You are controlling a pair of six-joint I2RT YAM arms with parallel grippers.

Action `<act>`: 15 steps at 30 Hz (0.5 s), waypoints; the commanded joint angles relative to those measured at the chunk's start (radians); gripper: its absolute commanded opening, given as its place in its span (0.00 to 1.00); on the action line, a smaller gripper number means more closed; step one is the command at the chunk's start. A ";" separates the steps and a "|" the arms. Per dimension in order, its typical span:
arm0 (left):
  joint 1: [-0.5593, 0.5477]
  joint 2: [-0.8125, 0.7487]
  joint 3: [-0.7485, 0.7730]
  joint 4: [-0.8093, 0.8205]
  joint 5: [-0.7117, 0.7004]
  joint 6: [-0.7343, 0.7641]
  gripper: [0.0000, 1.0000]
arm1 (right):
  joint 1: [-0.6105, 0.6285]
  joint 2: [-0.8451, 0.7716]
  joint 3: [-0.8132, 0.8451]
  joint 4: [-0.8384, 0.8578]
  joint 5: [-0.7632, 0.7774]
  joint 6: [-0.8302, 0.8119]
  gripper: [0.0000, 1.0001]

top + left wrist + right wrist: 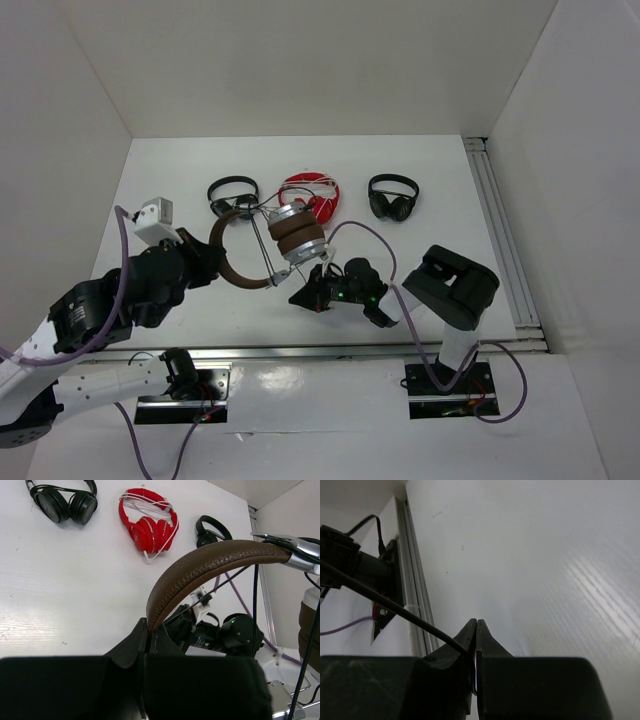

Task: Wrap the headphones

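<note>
Gripping headphones (296, 236), L hand (213, 262) at headband (210, 562)

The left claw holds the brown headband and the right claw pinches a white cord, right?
Not quite. The right wrist view shows the right gripper pinching a thin dark cable, not a white one. The left gripper does hold the brown headband.

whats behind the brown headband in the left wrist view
Under its arch: the right end effector and the thin dark cable; beyond the top of the arch, a black pair of headphones on the table. The left end effector hides the headband's lower end.
</note>
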 commanded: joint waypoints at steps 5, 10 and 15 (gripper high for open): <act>-0.005 -0.036 0.061 0.069 -0.076 -0.089 0.00 | 0.030 0.129 -0.044 0.205 0.030 0.040 0.08; -0.005 -0.036 0.089 0.032 -0.099 -0.098 0.00 | 0.030 0.151 -0.053 0.214 0.030 0.040 0.11; -0.005 -0.036 0.089 0.032 -0.099 -0.098 0.00 | 0.039 0.151 -0.064 0.214 0.030 0.031 0.15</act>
